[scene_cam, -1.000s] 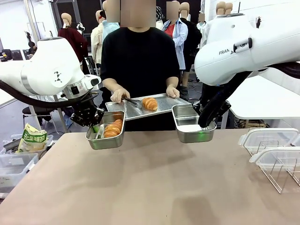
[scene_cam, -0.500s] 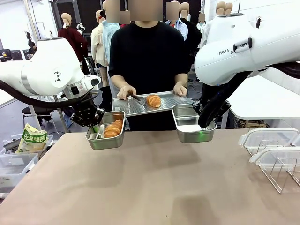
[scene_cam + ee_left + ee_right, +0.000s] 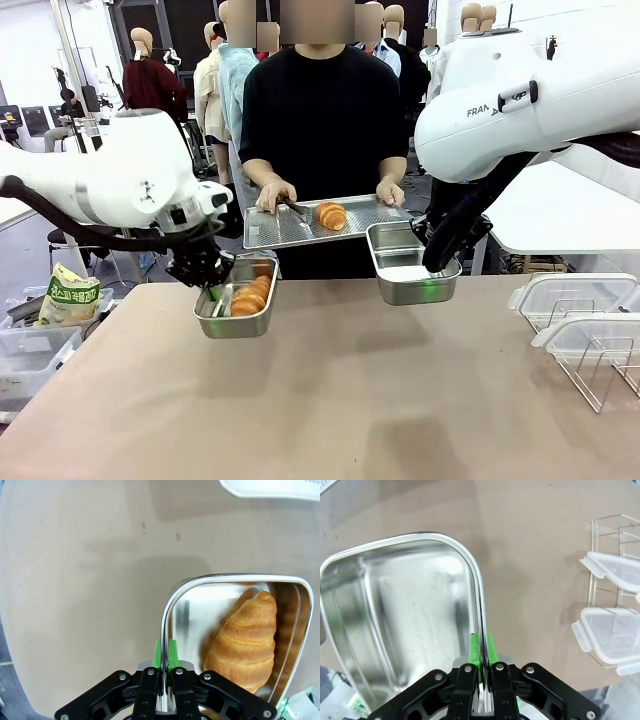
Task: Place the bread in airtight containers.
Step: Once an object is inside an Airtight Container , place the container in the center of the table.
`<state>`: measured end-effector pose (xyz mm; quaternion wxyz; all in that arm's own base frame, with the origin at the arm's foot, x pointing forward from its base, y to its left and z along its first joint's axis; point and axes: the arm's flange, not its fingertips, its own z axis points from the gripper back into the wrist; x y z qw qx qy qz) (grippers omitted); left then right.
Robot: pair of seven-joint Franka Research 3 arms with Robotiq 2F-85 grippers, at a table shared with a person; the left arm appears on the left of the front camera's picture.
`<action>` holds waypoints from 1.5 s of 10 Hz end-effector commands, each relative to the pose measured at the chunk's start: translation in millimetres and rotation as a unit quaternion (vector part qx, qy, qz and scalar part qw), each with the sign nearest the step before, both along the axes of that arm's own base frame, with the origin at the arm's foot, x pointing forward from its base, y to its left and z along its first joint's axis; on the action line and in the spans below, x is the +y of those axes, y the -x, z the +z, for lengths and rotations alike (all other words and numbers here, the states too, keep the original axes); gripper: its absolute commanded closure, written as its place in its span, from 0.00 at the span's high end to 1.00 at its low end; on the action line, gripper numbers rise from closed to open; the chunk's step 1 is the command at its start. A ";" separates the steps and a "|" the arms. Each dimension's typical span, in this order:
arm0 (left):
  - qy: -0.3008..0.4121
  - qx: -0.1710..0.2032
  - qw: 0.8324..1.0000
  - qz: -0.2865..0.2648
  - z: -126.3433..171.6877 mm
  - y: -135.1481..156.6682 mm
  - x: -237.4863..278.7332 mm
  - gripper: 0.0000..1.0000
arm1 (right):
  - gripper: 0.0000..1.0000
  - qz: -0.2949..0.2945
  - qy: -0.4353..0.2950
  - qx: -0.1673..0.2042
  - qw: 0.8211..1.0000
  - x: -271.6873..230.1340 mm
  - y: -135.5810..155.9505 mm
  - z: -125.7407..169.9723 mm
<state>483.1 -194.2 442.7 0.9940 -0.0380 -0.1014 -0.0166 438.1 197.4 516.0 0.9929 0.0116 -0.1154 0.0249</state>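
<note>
Left gripper (image 3: 165, 652) clamped tight on the rim of the left tin (image 3: 170, 610), 11 o'clock from table (image 3: 330, 400) centre, rolls (image 3: 247, 635) inside. At 12 o'clock person holds a flat tray (image 3: 275, 230), one roll (image 3: 331, 216) on it. Right gripper (image 3: 481, 647) pinched on the rim of the right tin (image 3: 395, 610), 1 o'clock, bare steel inside. Clear lids (image 3: 570, 293) at 2 o'clock

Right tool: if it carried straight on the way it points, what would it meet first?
The right tool is shut on the empty tin at its wall. Past that wall, bare tabletop lies in line, with the lids off to one side. How far below is unclear.
</note>
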 end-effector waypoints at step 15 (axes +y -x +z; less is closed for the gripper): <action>-0.022 0.001 0.999 0.038 -112.5 -38.5 3.0 0.59 | 0.00 0.001 -0.005 -0.003 1.000 -0.4 0.4 3.4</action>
